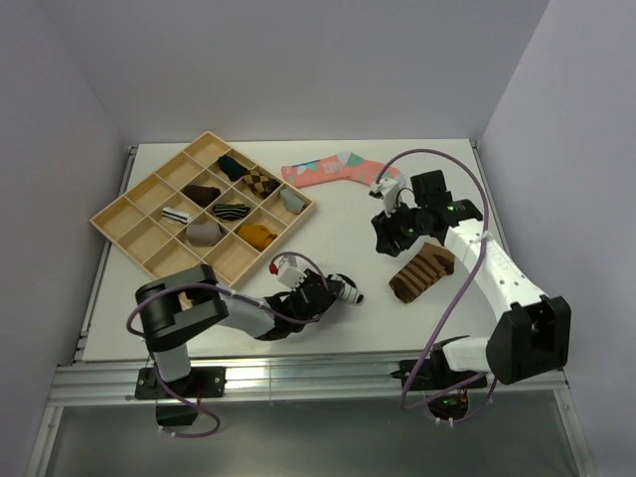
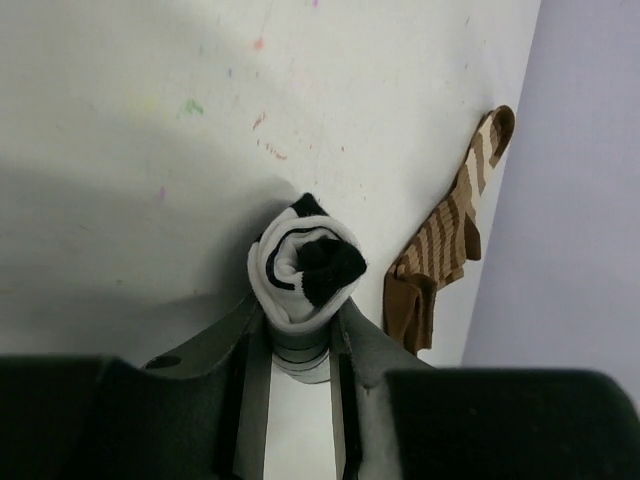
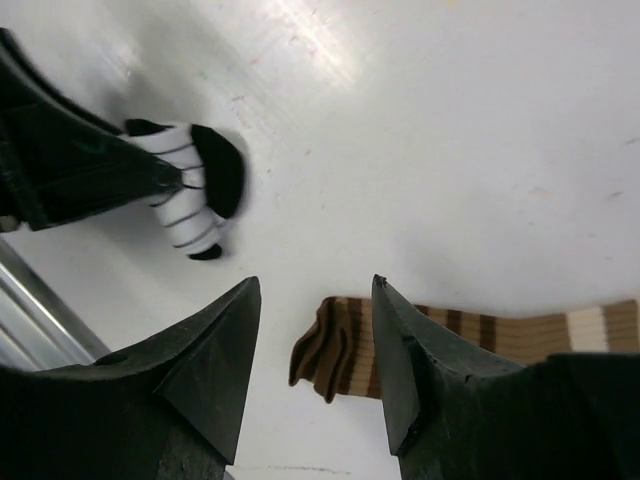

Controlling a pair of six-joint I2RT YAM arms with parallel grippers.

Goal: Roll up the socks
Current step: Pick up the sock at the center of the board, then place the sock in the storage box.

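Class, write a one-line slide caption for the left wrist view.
Left gripper clamps the rolled white striped sock; the brown sock lies apart, to its right.

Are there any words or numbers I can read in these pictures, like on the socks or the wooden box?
None: no word, number or logo can be read in any view.
The white striped sock, brown sock and pink sock carry only patterns.
The wooden tray is plain.
The coloured specks on the table are stains, not letters.
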